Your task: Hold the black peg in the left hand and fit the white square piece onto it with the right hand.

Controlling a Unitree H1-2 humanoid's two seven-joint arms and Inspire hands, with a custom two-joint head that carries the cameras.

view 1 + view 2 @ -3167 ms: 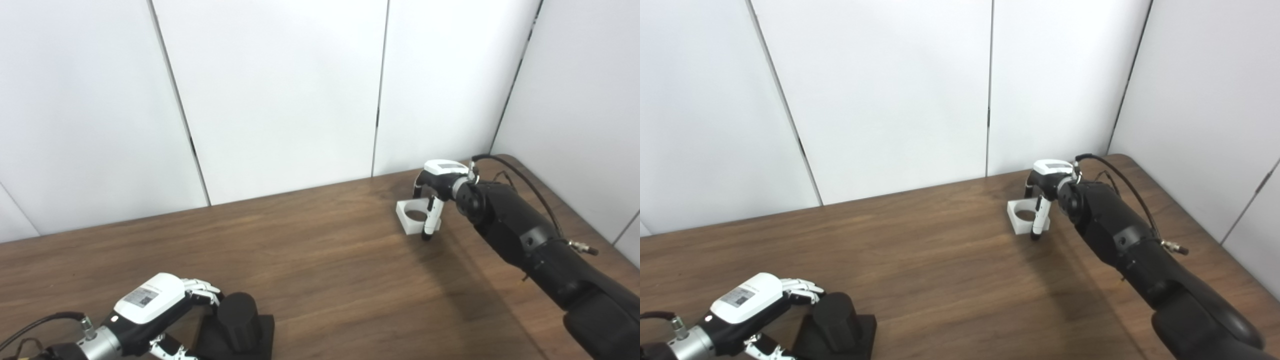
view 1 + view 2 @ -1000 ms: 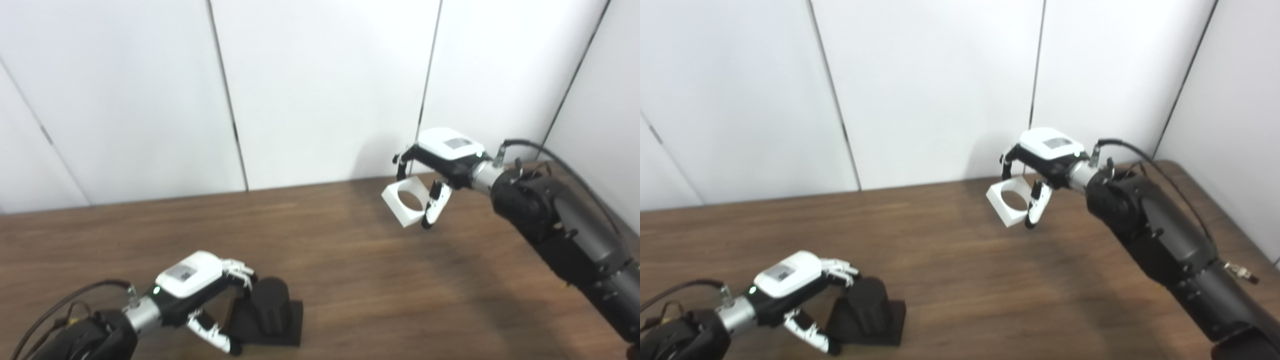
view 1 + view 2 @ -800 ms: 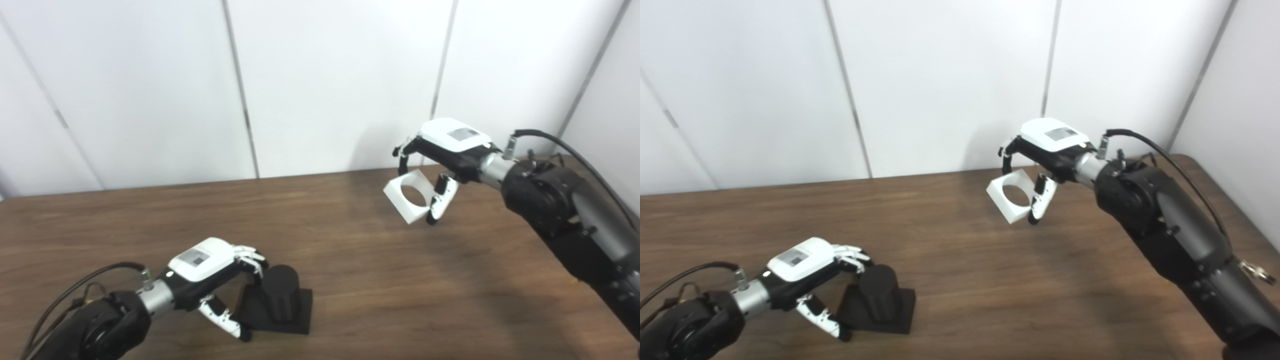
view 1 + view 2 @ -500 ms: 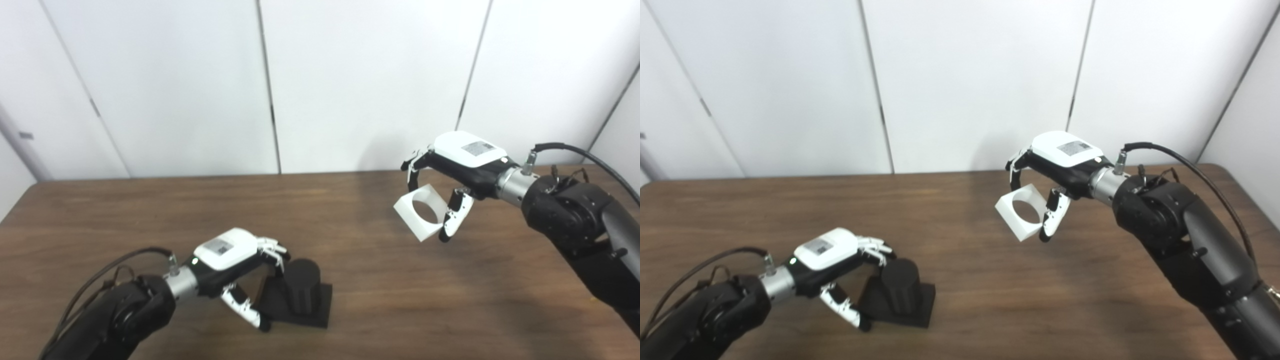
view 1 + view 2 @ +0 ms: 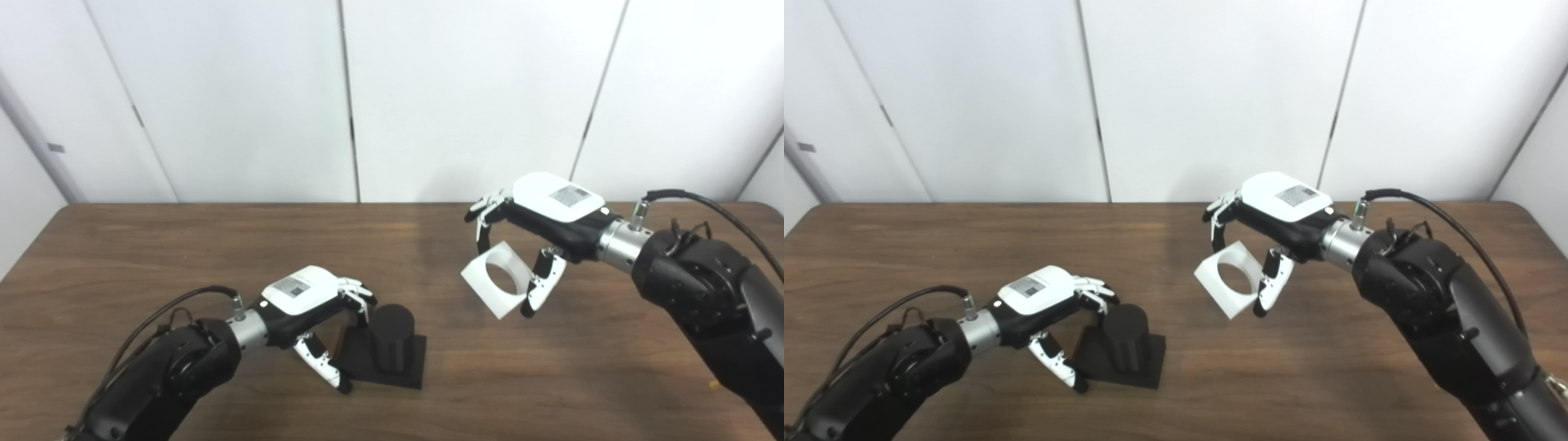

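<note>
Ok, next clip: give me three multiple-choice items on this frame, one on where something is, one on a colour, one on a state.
1. Where is the white square piece?
A. Flat on the table
B. In the air in the right hand
C. Seated on the peg

2. What colour is the peg with its base?
A. Black
B. White
C. Brown

3. What is the left hand doing?
A. Lying flat, far from the peg
B. Carrying the white piece
C. Placed at the peg and its base on the table

Answers:
1 B: the right hand holds it tilted, clear of the wood.
2 A: peg and base are both black.
3 C: its fingers reach the peg's side, though how firm the grip is cannot be told.
</note>
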